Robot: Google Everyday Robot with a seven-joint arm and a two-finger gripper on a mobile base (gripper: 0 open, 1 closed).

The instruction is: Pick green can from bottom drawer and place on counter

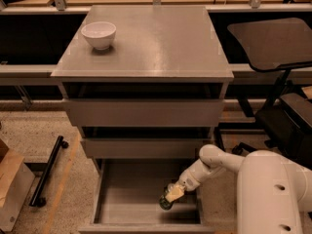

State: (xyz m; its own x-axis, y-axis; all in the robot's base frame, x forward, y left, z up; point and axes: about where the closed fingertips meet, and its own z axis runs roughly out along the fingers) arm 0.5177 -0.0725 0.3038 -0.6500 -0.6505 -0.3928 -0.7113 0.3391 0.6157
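The bottom drawer (105, 194) stands pulled open at the foot of the grey cabinet. My gripper (171, 195) is inside it at the right, shut on the green can (165, 202), which hangs tilted above the drawer floor. My white arm (214, 162) reaches in from the lower right. The counter (156, 38) is the flat grey top of the cabinet, above the two closed drawers.
A white bowl (99, 34) sits on the counter at its left rear. A dark office chair (278, 43) stands to the right of the cabinet. A black bar on wheels (48, 172) and a cardboard box (12, 189) lie on the floor at the left.
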